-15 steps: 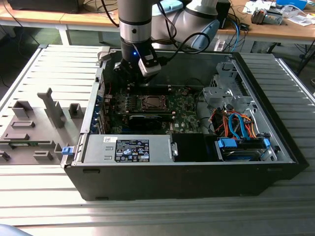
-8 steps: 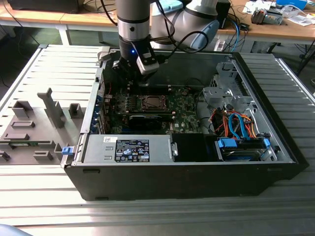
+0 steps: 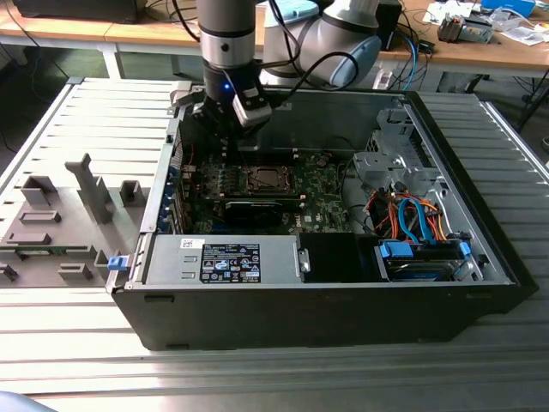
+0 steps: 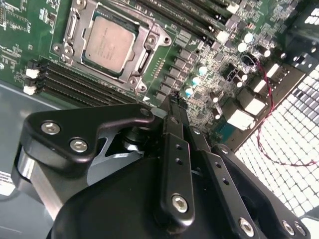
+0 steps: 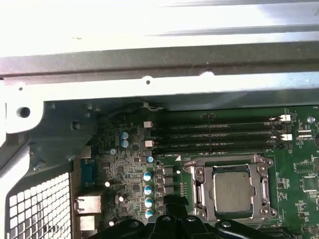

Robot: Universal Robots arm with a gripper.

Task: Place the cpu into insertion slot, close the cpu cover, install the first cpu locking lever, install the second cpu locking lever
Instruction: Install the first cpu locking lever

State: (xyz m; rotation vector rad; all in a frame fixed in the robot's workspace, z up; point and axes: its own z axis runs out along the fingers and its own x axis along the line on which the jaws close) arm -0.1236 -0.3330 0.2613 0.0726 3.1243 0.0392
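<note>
The arm [image 3: 228, 30] is a grey metal cylinder with a black band and a small blue light near the wrist. Its gripper [image 4: 175, 102] is glossy black, with 2 slim fingers [image 4: 174, 149] bolted by silver screws.

The cpu [image 4: 109, 41] (silver-topped) lies flat under the closed cpu cover [image 4: 142, 59].

The cpu cover [image 5: 230, 191] is wholly inside the first wrist view.
</note>
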